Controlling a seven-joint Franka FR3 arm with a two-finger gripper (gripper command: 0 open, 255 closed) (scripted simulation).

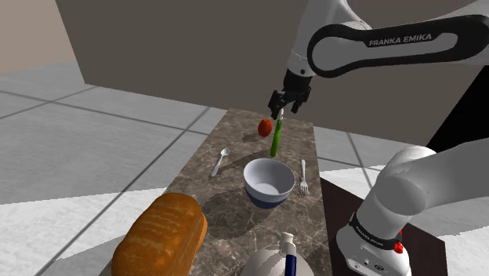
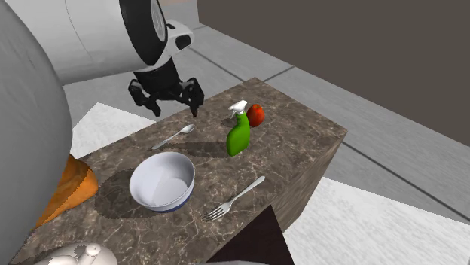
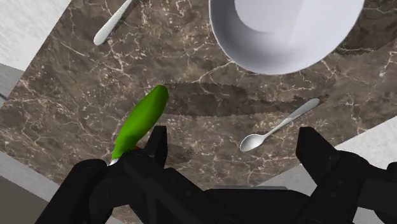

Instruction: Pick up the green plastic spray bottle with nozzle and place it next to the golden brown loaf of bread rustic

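The only writing that reads plainly is "FRANKA EMIKA", in white on the dark band of the arm (image 1: pixel 392 43) in the shoulder view. A small line of lettering on the arm's base ring is too small to make out. The green spray bottle (image 2: pixel 239 134) carries no label that can be read.

The gripper (image 1: pixel 287 106) hangs above the brown marble tabletop (image 2: pixel 301 143) on the far side of the white bowl (image 1: pixel 269 182) from the stand. Its two black fingers (image 3: pixel 158 143) stand wide apart and clasp nothing.

The spray bottle stands upright on the marble just beyond the bowl, its white nozzle uppermost. In the wrist view it runs beside one finger rather than between the two, and its nozzle end is hidden behind that finger.

A red, tomato-like fruit (image 2: pixel 256 114) sits just past the bottle, farther from the bowl. A silver spoon (image 2: pixel 175 136) lies to one side of the bowl and a fork (image 2: pixel 235 199) to the other, both near it.

The golden-brown bread loaf (image 1: pixel 162 235) lies on the near side of the bowl, well apart from the bottle. In the second exterior view the arm covers most of it. A white, rounded vessel (image 1: pixel 270 263) near the bowl is cut off by the picture's edge, so its kind is hard to tell.
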